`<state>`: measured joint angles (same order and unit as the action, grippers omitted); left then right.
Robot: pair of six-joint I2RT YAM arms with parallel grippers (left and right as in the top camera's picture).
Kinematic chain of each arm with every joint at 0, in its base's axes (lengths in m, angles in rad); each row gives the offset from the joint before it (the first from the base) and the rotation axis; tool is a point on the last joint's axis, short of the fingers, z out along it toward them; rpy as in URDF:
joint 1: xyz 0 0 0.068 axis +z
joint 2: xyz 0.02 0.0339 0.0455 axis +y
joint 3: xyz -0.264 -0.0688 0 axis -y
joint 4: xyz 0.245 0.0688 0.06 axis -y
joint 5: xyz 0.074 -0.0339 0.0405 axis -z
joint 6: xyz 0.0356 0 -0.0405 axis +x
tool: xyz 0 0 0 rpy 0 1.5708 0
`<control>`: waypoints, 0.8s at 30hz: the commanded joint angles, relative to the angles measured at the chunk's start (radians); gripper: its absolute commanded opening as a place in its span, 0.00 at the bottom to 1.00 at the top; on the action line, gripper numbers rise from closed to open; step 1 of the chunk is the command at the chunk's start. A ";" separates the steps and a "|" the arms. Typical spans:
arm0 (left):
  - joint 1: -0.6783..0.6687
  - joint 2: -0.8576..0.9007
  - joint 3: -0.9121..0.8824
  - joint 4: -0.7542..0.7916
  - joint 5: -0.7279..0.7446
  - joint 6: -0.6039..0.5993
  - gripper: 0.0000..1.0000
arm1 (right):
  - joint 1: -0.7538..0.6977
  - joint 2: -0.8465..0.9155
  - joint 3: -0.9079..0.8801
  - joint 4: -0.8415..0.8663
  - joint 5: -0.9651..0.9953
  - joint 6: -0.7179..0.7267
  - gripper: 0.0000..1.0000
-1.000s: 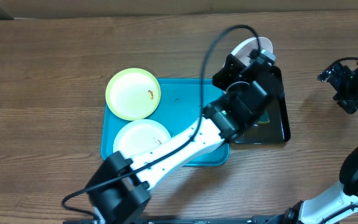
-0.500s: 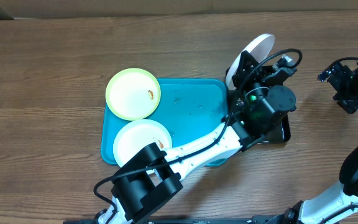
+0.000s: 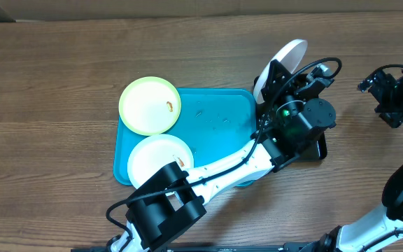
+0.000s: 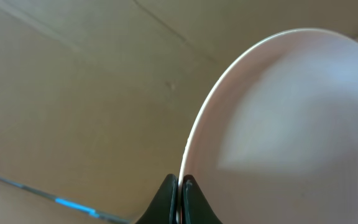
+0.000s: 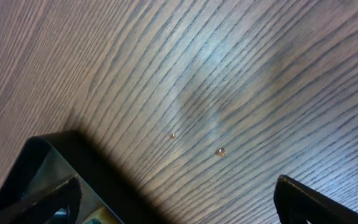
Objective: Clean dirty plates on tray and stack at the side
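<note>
My left gripper [image 3: 270,78] is shut on the rim of a white plate [image 3: 290,54] and holds it tilted on edge above the black basin. In the left wrist view the jaws [image 4: 180,185] pinch that plate's rim [image 4: 278,118]. A lime-green-rimmed plate [image 3: 150,105] with a brown smear lies on the far left corner of the turquoise tray [image 3: 219,115]. Another white plate [image 3: 157,157] with a smear lies at the tray's near left. My right gripper [image 3: 389,94] is open and empty at the far right; its fingers [image 5: 179,196] hang over bare wood.
A glossy black basin [image 3: 318,148] stands right of the tray, mostly hidden under my left arm; its corner shows in the right wrist view [image 5: 48,162]. Small droplets [image 5: 220,152] lie on the wooden table [image 3: 61,70]. A cardboard wall runs along the back.
My left gripper has shifted slightly right with the white plate, from above the basin's far edge to over its far right, tilting the plate more on edge. The right arm has not moved.
</note>
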<state>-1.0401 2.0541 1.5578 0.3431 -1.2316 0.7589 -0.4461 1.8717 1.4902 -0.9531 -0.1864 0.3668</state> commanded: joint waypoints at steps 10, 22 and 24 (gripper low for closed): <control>0.049 -0.003 0.016 -0.190 0.062 -0.407 0.04 | -0.003 -0.011 0.016 0.006 -0.006 0.008 1.00; 0.159 -0.076 0.016 -0.485 0.406 -0.885 0.04 | -0.003 -0.011 0.016 0.005 -0.006 0.008 1.00; 0.206 -0.118 0.016 -0.558 0.559 -0.998 0.04 | -0.003 -0.011 0.016 0.006 -0.006 0.008 1.00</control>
<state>-0.8963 2.0403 1.5581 -0.1761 -0.9173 0.0097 -0.4461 1.8717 1.4902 -0.9535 -0.1867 0.3660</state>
